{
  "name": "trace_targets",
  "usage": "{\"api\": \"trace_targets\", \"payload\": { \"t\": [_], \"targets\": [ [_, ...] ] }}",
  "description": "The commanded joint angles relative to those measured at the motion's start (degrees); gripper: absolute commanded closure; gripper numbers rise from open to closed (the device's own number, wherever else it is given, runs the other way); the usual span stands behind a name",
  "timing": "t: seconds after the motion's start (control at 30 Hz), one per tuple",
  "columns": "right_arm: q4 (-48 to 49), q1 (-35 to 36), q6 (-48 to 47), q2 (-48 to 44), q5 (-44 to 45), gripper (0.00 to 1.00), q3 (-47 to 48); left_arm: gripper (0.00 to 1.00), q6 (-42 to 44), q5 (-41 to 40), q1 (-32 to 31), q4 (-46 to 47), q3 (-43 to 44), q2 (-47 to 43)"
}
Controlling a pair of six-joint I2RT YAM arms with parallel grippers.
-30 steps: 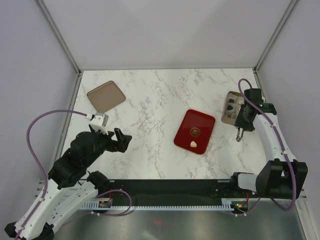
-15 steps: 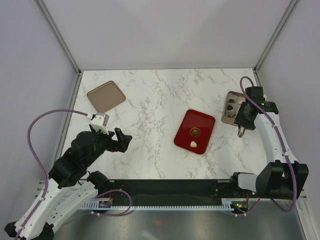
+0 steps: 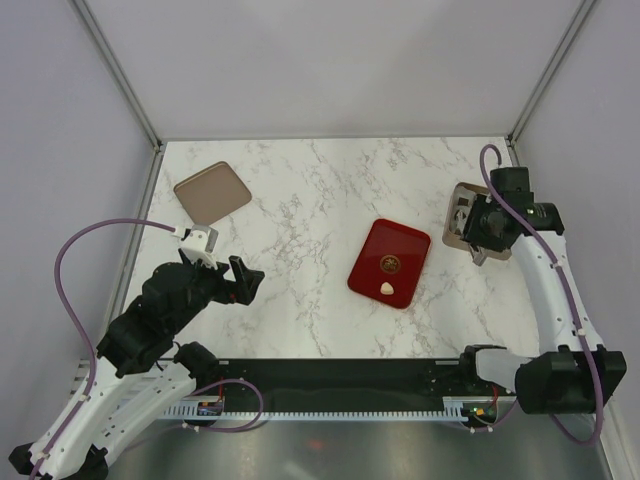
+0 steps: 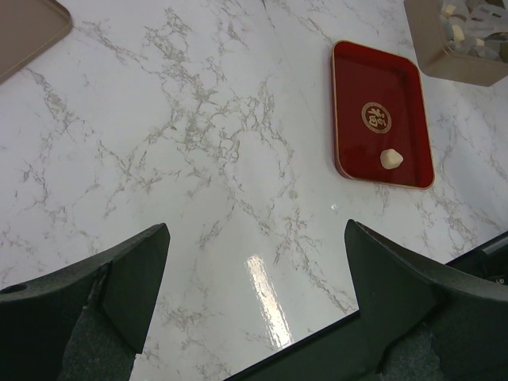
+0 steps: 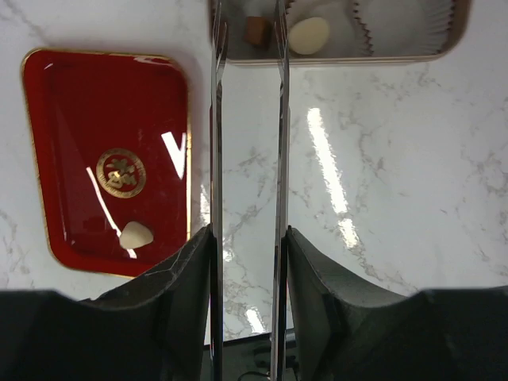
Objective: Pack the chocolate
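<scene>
Brown chocolate (image 5: pixel 255 30) between tips of parted right hand (image 5: pixel 248 25), inside tan tin (image 5: pixel 373 57).

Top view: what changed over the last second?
The right gripper moved away from the robot's base across the bare table, and its tips now reach over the near rim of the box. Whether it grips anything is unclear. The left gripper, tray, cream chocolate and lid did not move.
</scene>
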Motion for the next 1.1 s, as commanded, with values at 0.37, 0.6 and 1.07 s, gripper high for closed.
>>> {"api": "trace_targets", "payload": {
  "t": [0.37, 0.6, 1.07],
  "targets": [
    [-1.22, 35.96, 5.72, -9.59, -0.29, 0.5, -7.97, 0.0, -0.82, -0.98, -0.31, 1.29, 0.05, 0.14],
    [-2.98, 40.63, 7.21, -13.81, 0.85, 0.5, -13.94, 0.0, -0.91, -1.42, -0.31, 1.29, -0.04, 0.32],
    [-1.04, 44.14, 8.44, -13.91, 0.32, 0.49, -17.47, 0.0, -0.74, -1.24, -0.31, 1.29, 0.05, 0.94]
  ]
}}
